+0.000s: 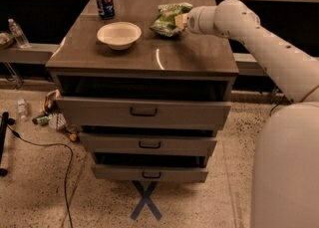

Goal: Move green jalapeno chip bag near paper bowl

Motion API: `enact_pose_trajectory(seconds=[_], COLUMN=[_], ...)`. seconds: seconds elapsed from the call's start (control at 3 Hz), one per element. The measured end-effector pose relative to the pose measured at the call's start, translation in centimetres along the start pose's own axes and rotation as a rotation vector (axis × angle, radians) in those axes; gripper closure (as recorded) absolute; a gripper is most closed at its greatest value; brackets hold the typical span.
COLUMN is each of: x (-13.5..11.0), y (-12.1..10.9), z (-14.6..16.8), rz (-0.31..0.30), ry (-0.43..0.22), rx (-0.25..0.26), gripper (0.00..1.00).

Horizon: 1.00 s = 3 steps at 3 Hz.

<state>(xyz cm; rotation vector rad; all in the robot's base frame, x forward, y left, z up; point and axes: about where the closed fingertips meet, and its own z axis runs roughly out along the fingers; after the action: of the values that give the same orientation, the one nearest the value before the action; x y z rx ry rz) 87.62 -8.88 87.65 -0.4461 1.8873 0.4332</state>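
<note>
Slipping is the risk: my end effector (180,21) grips the green jalapeno chip bag (167,17) by its edge; glossy foil may escape before the paper bowl (118,35).

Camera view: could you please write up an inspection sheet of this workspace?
Surface: cabinet top, dark and glossy; drawers below stand partly open.
Job's things: green jalapeno chip bag right of paper bowl, apart from it.
Clutter: blue soda can behind the bowl.
Grippers: gripper at the bag's right edge.
Cables: black cable on the floor, left.
Surroundings: water bottle on left ledge; litter beside cabinet; blue X on floor.
</note>
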Motion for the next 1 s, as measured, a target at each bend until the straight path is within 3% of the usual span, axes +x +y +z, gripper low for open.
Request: enact_pose_trajectory(seconds=[0.67,1.0], x=[-0.3,-0.8], y=[7.2,9.5], z=[-1.9,-2.0], rz=[-0.025,-0.013], ry=[0.018,0.022], rx=[-0.177,-0.232], gripper=[0.97,0.67])
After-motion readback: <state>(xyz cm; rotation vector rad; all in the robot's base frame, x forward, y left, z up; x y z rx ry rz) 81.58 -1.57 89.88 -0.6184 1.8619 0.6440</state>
